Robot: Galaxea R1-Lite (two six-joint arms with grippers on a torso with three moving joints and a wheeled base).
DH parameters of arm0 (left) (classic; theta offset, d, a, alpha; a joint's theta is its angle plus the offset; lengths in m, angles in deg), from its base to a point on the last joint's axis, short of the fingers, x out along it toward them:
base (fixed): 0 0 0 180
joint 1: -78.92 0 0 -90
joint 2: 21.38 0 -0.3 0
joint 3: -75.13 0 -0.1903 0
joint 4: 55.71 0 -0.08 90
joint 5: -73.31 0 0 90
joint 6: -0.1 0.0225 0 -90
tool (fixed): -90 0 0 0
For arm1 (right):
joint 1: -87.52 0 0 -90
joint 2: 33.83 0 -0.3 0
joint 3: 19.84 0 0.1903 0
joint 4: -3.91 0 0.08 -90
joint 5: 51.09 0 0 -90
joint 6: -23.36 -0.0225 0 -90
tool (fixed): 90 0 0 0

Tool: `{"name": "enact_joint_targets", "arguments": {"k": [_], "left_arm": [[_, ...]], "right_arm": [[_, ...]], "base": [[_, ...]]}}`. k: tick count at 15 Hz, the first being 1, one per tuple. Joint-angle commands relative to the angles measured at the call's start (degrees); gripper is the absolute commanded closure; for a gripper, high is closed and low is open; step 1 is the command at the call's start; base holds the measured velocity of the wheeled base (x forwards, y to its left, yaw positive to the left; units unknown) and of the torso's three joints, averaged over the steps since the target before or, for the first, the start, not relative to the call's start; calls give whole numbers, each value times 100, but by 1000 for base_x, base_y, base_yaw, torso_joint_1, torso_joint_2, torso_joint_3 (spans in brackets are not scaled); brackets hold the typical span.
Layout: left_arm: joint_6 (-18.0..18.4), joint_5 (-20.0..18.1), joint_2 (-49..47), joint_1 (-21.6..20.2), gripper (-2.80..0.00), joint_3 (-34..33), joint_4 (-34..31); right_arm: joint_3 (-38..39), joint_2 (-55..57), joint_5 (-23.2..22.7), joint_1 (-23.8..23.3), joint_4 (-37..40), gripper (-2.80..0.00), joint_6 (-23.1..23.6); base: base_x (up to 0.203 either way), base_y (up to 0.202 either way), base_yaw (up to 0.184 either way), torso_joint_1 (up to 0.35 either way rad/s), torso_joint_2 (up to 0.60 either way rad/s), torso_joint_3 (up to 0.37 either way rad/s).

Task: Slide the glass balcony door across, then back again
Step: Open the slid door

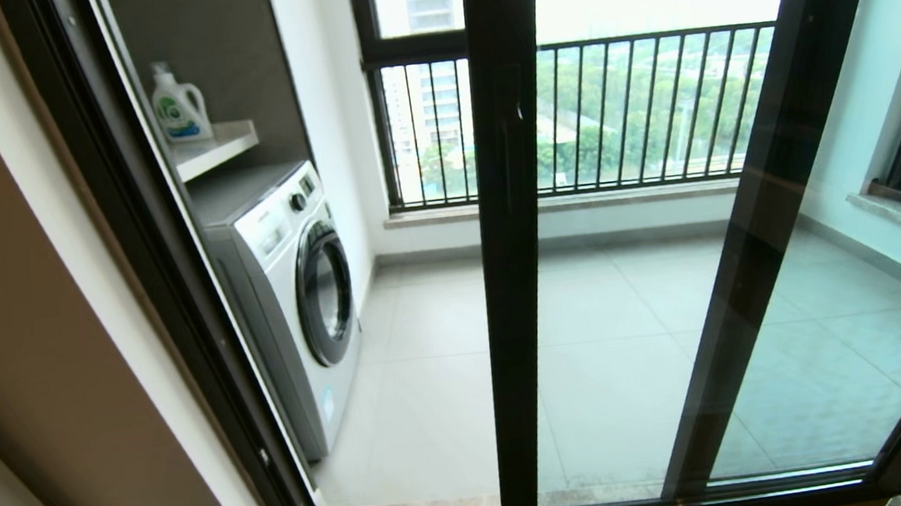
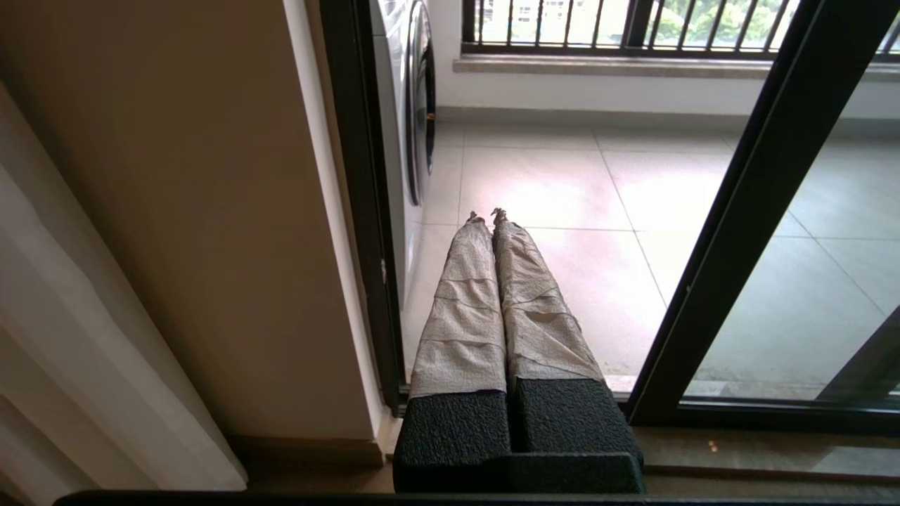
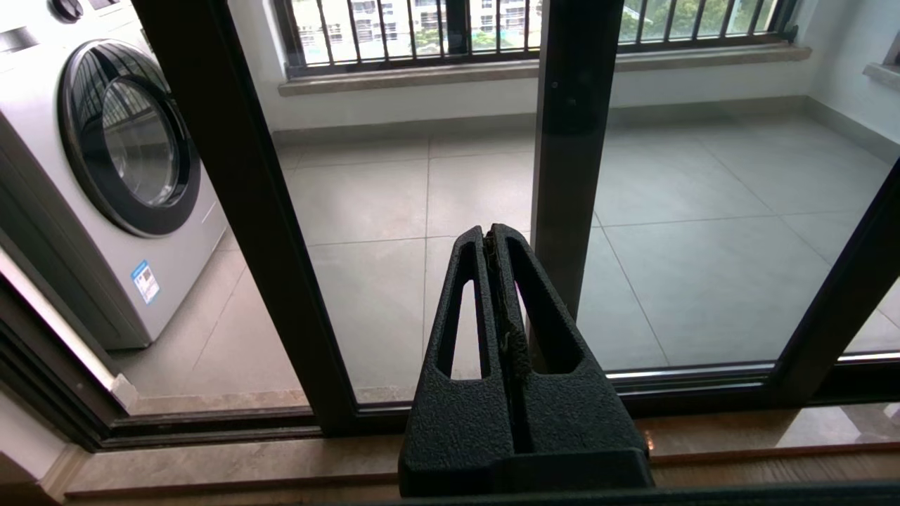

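Facing the glass balcony door (image 1: 626, 269), left hand (image 2: 489, 214) and right hand (image 3: 490, 232) closed, empty; no legible writing.

Door (image 1: 517, 238) top & btm cropped

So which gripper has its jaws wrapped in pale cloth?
The left gripper: its jaws are wrapped in pale wrinkled material; the right gripper has bare black ones.
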Motion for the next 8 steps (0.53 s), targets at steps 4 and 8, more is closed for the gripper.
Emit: {"name": "enact_joint_targets", "arguments": {"k": [4, 8], "left_arm": [[-3, 2, -20, -2, 0, 0, 2], [-3, -4, -20, -7, 0, 0, 2]], "right_arm": [[-502, 342, 91, -5, 97, 0, -179], [-2117, 2590, -88, 6, 64, 0, -531]], "base": [[0, 0, 0, 0, 0, 0], [0, 0, 0, 0, 0, 0]]}}
